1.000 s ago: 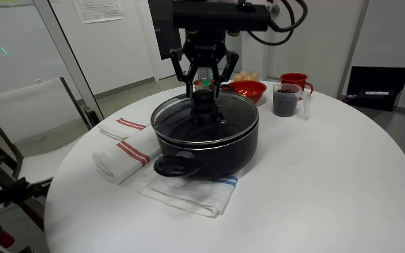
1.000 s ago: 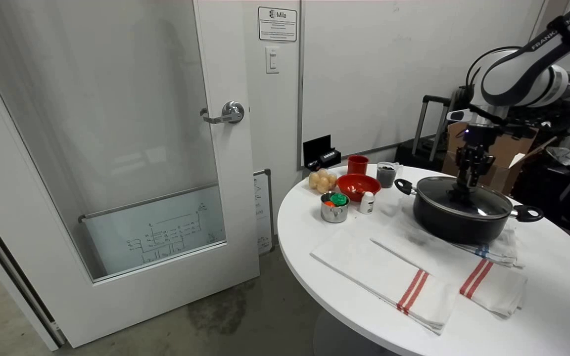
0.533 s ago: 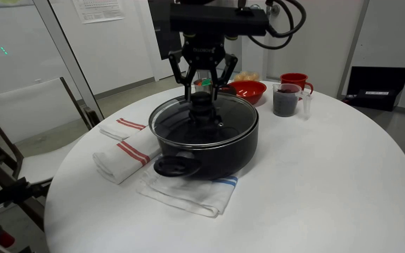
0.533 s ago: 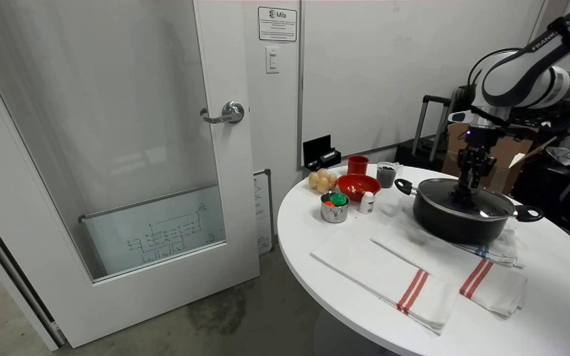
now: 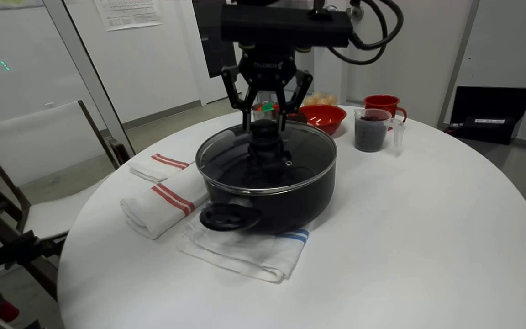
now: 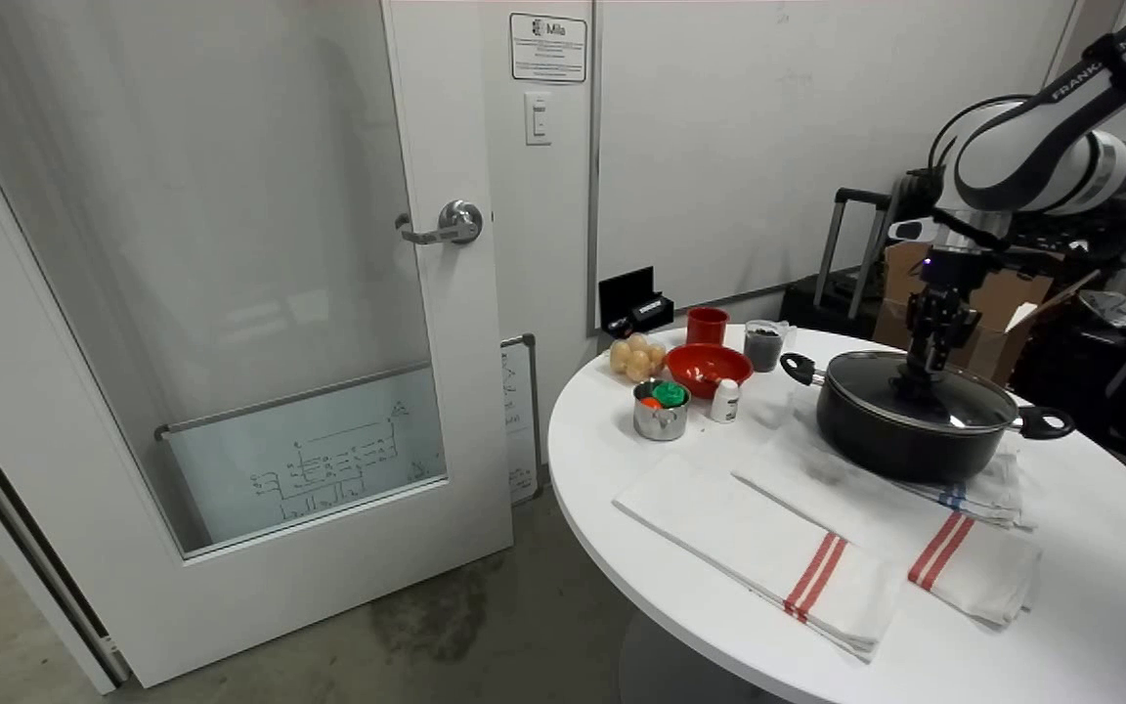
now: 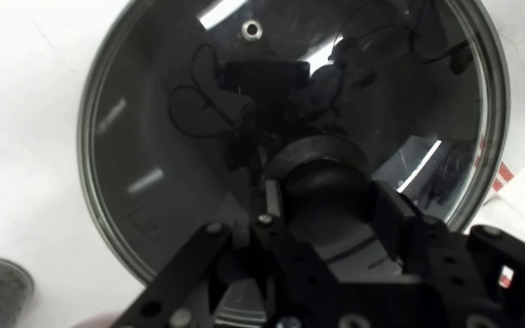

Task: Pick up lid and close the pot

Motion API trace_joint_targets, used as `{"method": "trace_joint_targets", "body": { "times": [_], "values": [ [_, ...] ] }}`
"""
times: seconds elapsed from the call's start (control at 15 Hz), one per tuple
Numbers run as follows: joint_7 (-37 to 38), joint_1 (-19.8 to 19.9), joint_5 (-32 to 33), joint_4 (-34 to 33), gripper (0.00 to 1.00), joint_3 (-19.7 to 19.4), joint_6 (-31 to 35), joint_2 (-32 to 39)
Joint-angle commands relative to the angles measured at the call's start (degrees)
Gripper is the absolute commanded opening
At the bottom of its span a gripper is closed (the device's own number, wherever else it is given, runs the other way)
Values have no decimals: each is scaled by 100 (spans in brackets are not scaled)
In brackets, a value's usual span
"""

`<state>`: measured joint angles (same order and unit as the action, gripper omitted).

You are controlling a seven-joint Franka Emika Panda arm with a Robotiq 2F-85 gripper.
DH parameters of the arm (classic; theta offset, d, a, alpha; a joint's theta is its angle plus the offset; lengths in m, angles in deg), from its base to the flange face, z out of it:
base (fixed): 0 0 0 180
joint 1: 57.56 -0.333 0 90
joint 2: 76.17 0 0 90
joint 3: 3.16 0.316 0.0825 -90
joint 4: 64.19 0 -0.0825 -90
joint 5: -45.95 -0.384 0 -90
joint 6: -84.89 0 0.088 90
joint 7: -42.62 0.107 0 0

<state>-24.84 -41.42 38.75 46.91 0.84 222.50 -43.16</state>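
The round glass lid (image 5: 226, 160) with metal rim and black knob lies level on top of the wide black pot (image 5: 302, 205). Its rim lines up with the pot's rim in both exterior views; lid (image 6: 861, 379) and pot (image 6: 886, 447). My gripper (image 5: 265, 127) points straight down above the lid's middle, its fingers either side of the knob. In the wrist view my gripper (image 7: 325, 198) has its pads against the knob (image 7: 326, 180), and the lid (image 7: 153, 118) fills most of the picture. The pot's inside shows only darkly through the glass.
Folded white towels lie under the pot (image 5: 244, 256) and beside it (image 5: 162, 205). Behind it stand a red bowl (image 5: 324, 118), a clear measuring cup (image 5: 370, 135), a red mug (image 5: 384, 103), a small metal cup (image 6: 661, 422) and a white bottle (image 6: 724, 403).
The lid has shifted slightly with my gripper, first left, then back right in an exterior view, and has come down a little onto the pot's rim. The pot stays put.
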Motion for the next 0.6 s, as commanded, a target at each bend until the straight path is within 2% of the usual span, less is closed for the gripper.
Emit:
{"method": "trace_joint_targets", "body": {
  "times": [0.0, 0.53],
  "values": [
    [57, 33, -103, 39, 25, -5, 24, -94],
    [85, 11, -66, -164, 25, -13, -122, 30]
  ]
}}
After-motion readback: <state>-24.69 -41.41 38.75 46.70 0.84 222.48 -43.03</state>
